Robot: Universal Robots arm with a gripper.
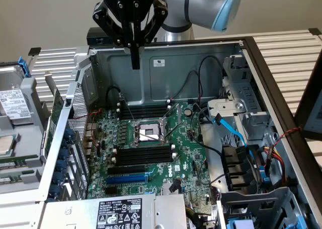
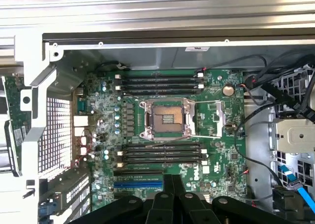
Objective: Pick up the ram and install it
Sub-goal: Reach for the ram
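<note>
The gripper [image 1: 135,63] hangs above the open computer case [image 1: 151,85]. Its fingers are clenched together over the motherboard [image 1: 187,156].

A plain beige wall [image 1: 45,12] stands behind the pincer [image 1: 135,64]. Lower down, a pale ribbed metal desk [image 1: 289,53] spreads to both sides of it under soft, even light.
</note>
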